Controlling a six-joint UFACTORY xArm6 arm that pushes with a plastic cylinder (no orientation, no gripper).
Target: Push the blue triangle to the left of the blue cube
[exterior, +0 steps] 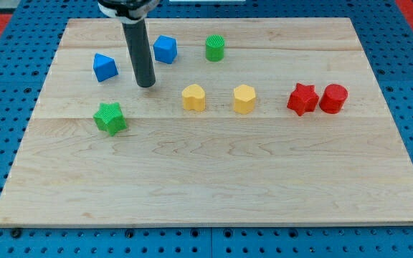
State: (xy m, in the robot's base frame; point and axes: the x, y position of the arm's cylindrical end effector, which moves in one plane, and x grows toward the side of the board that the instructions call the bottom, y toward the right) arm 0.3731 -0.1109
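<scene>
**Closing on the blue triangle**

Standing between both blues, my tip (146, 85) touches neither. No pincer exists, nothing held. Blue triangle (105, 67) lies left and slightly far of it; blue cube (165, 49) right, farther, on the tabletop (214, 179).

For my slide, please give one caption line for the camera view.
My tip rests on the wooden board between the blue triangle and the blue cube, touching neither.

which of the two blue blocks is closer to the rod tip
The blue cube, up and to the view's right of my tip, looks slightly nearer. The blue triangle sits farther off, toward the view's left.
</scene>
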